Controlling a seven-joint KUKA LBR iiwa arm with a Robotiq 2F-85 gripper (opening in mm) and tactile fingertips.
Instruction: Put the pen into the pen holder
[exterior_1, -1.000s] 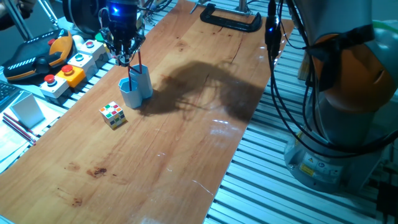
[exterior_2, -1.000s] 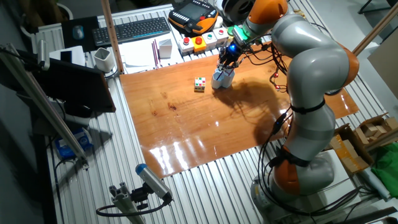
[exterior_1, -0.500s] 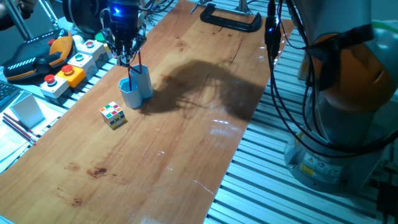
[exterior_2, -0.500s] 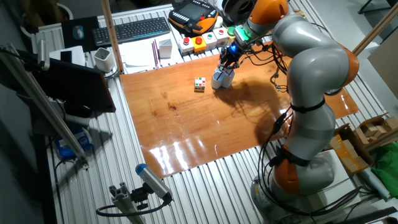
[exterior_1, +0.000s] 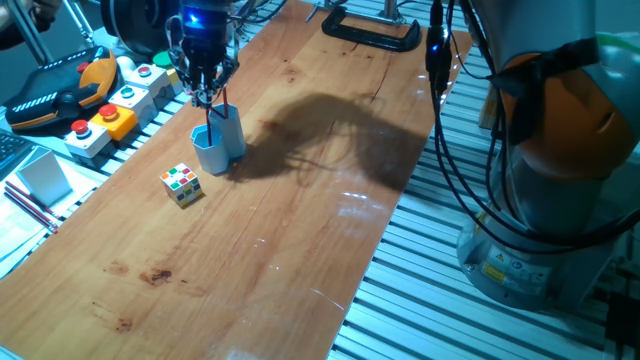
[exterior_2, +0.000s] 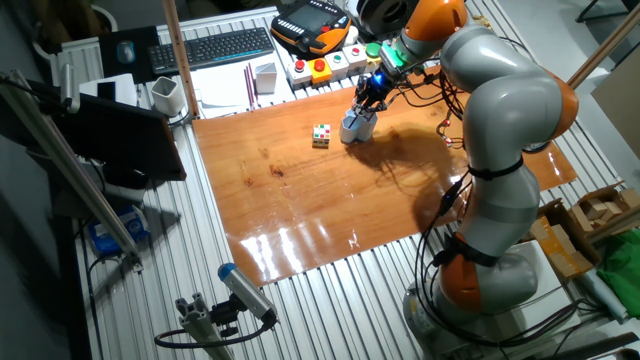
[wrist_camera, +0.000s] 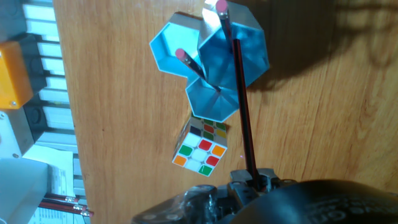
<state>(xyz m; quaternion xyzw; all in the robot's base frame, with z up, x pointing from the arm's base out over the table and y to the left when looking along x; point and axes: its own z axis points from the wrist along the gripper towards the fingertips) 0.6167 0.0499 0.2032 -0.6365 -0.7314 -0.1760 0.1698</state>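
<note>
At the end effector (exterior_1: 207, 95) we see the jaws closed on the upper end of the pen (wrist_camera: 239, 106), which keeps the thin shaft slanted but aligned for insertion. Directly below it, the pen's lower end sits at or just inside the taller tube of the pen holder (wrist_camera: 208, 65), while a second red pen (wrist_camera: 193, 64) leans in the adjoining tube. Just beside the holder, a colour cube (wrist_camera: 200, 146) rests on the bench (exterior_1: 300, 220), apart from the holder, so we judge it no obstacle.
</note>
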